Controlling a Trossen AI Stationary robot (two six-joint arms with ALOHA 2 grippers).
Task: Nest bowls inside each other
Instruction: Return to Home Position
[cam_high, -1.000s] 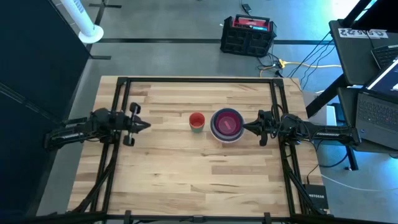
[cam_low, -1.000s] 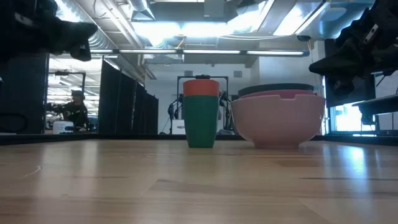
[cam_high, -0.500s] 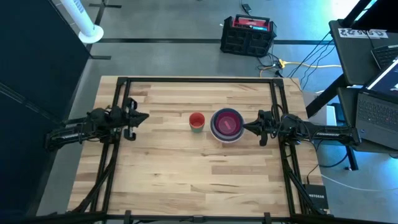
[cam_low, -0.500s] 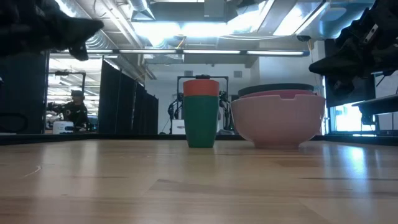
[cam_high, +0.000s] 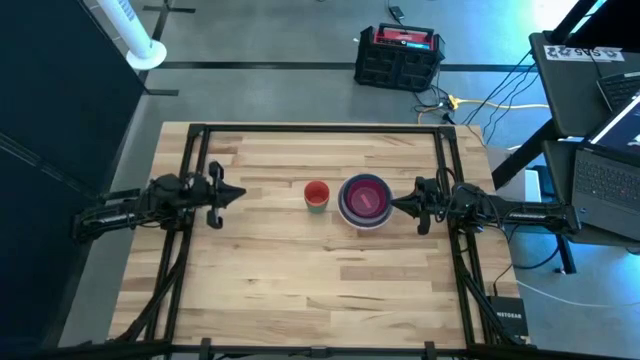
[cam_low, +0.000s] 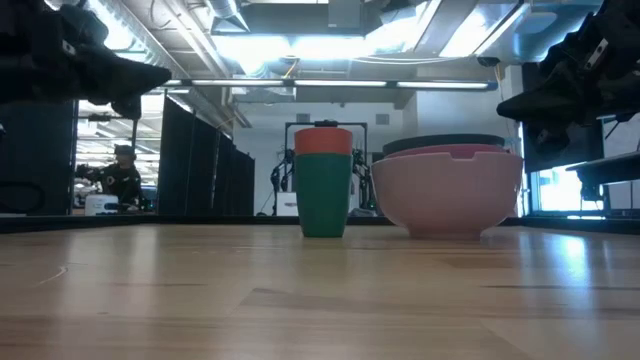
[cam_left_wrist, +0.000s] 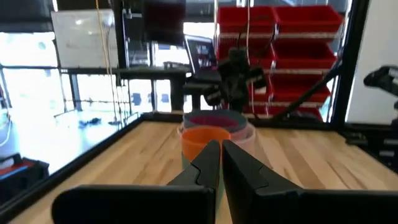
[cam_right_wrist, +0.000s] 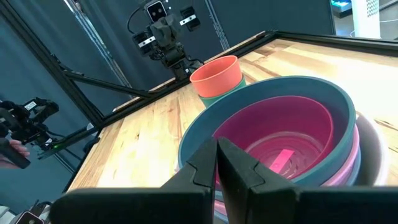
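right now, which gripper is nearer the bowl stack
Right. The right gripper sits just beside the bowl stack; the left gripper is farther off, past the stacked cups.

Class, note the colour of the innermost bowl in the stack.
The innermost bowl is hot pink, clearest in the right wrist view.

Bright ceiling lights glare overhead (table evenly lit, shadows faint).
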